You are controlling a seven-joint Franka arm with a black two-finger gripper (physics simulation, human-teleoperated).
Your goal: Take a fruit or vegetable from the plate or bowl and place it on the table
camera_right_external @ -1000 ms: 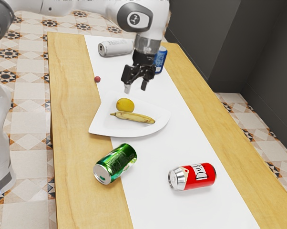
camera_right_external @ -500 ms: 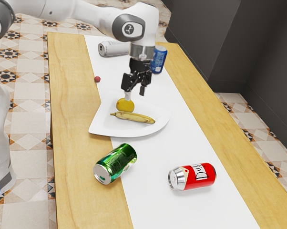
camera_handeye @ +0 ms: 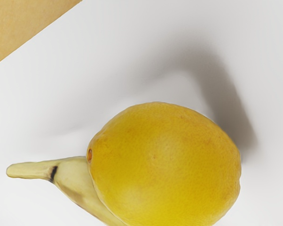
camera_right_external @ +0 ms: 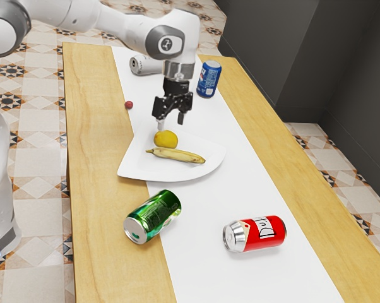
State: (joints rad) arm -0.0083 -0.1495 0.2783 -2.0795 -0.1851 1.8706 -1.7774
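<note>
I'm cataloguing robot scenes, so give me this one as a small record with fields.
claw: black two-finger claw, open, just above the fruit
plate: white fan-shaped plate
on plate: rounded yellow citrus fruit; yellow banana beside it
lying cans: shiny green metal can; red metal can with white label; silver metal can, partly hidden by the arm
other can: blue metal can, apparently upright
small item: little red ball-shaped thing, kind unclear
task status: citrus and banana both on the plate, neither gripped
</note>
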